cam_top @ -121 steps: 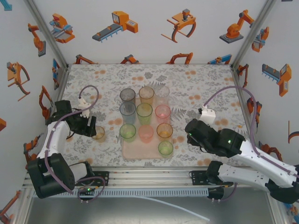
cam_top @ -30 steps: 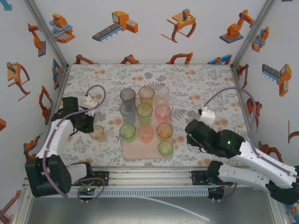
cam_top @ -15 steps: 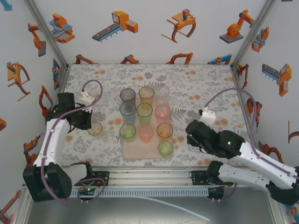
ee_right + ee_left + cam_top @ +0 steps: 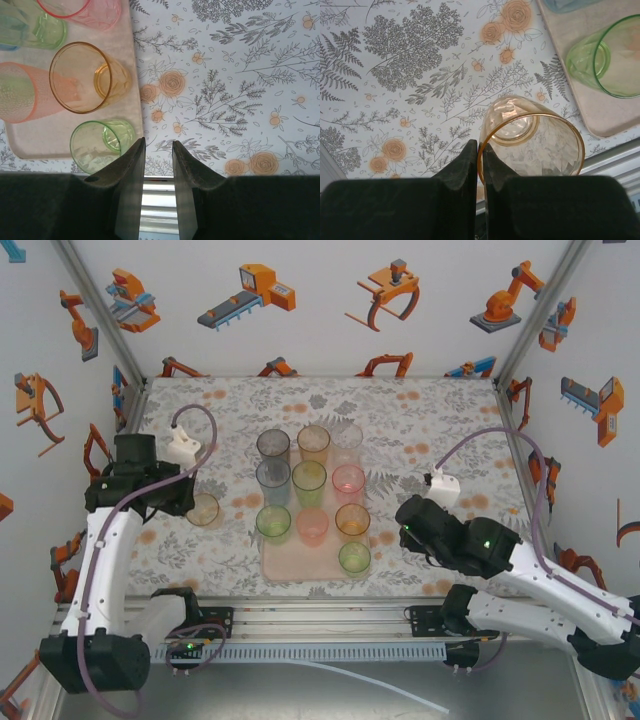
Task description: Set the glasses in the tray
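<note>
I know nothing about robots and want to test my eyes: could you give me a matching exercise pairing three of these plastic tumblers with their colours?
1. translucent plastic tumbler pinched in the left jaws, off the pale-pink rectangular tray
2. tumbler at the tray's far left corner
3. tumbler at the tray's near right corner

a. green
b. pale amber
c. smoky grey

Pairs: 1-b, 2-c, 3-a

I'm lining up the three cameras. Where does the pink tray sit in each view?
Top external: the tray lies centre, between the arms.
Left wrist: the tray shows one corner, upper right, above the amber tumbler.
Right wrist: the tray is on the left side, holding tumblers.
Shared landmark: the floral cloth under it.
</note>
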